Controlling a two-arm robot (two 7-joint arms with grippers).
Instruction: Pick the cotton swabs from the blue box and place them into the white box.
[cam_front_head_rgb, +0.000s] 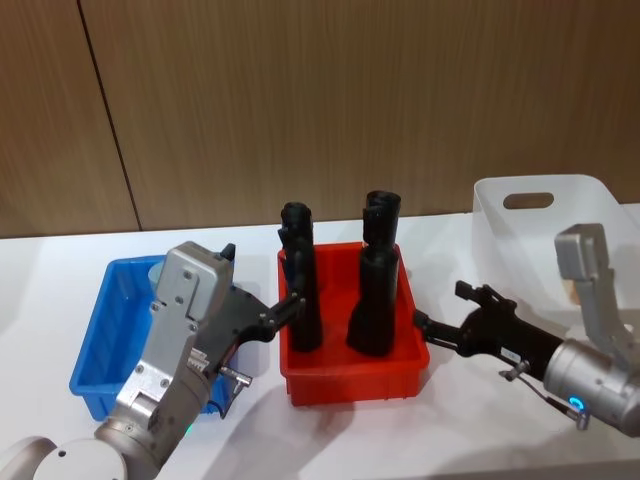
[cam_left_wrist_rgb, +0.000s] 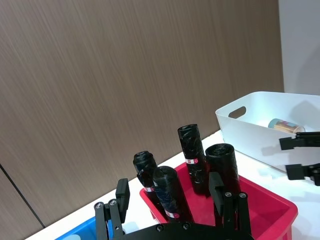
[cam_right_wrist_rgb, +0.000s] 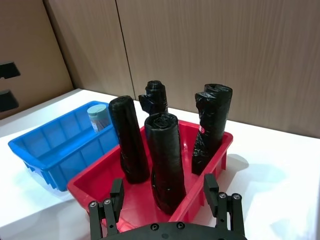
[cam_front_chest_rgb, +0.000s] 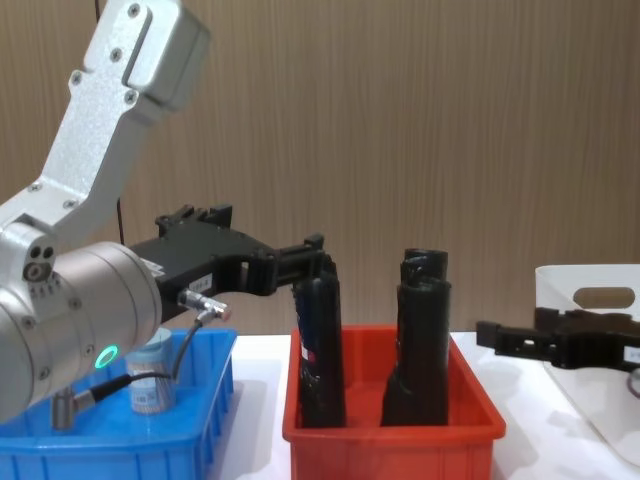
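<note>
One cotton swab jar (cam_right_wrist_rgb: 99, 116) with a pale blue lid stands at the far end of the blue box (cam_right_wrist_rgb: 45, 145); in the chest view the jar (cam_front_chest_rgb: 150, 382) shows behind my left arm. Another cotton swab jar (cam_left_wrist_rgb: 285, 125) lies inside the white box (cam_left_wrist_rgb: 250, 135) at the right. My left gripper (cam_front_head_rgb: 285, 308) hangs open and empty above the gap between the blue box (cam_front_head_rgb: 95, 340) and the red bin. The right gripper (cam_front_head_rgb: 442, 308) is open and empty, low between the red bin and the white box (cam_front_head_rgb: 500, 225).
A red bin (cam_front_head_rgb: 350, 380) sits in the middle between the two boxes, holding several tall black rolls (cam_front_head_rgb: 300, 290) that rise well above its rim. A wooden wall closes off the back. White tabletop lies in front of the boxes.
</note>
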